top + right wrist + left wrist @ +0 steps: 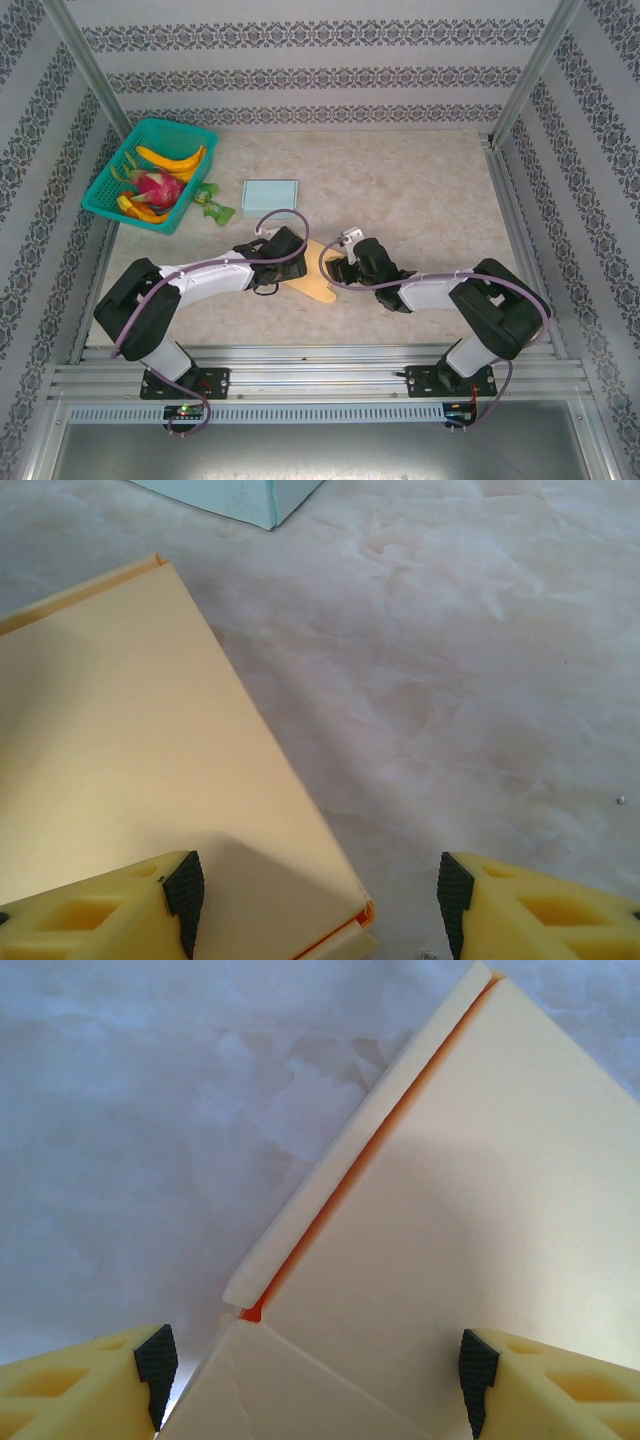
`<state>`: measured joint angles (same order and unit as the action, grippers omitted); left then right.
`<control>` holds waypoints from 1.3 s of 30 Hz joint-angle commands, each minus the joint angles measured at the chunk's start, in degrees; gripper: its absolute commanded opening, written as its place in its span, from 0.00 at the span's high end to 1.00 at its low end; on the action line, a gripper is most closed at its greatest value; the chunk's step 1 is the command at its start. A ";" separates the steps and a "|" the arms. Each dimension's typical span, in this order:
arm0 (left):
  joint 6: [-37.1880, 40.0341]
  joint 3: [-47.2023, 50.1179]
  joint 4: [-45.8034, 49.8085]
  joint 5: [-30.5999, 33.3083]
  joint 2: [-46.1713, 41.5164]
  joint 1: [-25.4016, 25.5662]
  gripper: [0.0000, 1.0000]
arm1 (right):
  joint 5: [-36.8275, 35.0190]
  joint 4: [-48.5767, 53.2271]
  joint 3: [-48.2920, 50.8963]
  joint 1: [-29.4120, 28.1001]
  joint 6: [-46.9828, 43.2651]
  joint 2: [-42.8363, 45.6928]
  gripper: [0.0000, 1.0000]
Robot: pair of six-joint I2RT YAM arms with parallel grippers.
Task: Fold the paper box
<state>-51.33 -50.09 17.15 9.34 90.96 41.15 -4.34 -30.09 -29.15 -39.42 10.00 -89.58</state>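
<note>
**Yellow-fingered tools stand open over the cream box**

Yellow fingers point(70, 1385) tipped with black ribbed pads point(158, 1365) frame the left wrist view. The left tool point(315, 1370) has its jaws spread wide, gripping nothing. The cream paper box point(450, 1210) lies flat beneath and between them. A narrow folded flap runs along the box's edge, and a thin orange seam point(330, 1195) shows in the crease. The box faces are plain cream, and the frame cuts off its far and near ends.

The right tool point(315, 890) is also wide open and empty. One pad sits above the box point(120, 750) near its corner, and the other is over the bare marbled surface point(480, 680).

From above, the left tool point(288, 255) and right tool point(350, 265) meet over the box point(318, 288) and cover part of it. A tapering near end and the stretch between the tools show.

Beyond the box lies a light blue flat box point(270, 194), of which a cropped corner point(240, 495) appears in the right wrist view. Further beyond the box and to the left stands a green plastic basket point(105, 175) holding yellow bananas point(172, 160) and a pink dragon fruit point(160, 187). A small green object point(213, 205) beside the basket is too small to identify.
</note>
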 commanded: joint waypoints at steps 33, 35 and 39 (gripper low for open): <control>0.70 3.07 -4.38 -2.44 -4.86 -4.41 0.13 | 7.54 2.80 -4.69 5.02 -10.56 -8.42 0.36; 1.00 1.77 -4.00 -1.41 -3.94 -4.49 0.12 | 7.76 2.68 -4.69 4.97 -10.58 -8.42 0.36; 0.72 0.40 -4.80 -1.09 -2.18 -4.56 0.10 | 7.90 2.66 -4.60 4.99 -10.71 -8.34 0.36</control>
<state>-50.15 -48.27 11.88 6.48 87.18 37.04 2.94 -32.01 -35.16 -34.70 1.04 -96.18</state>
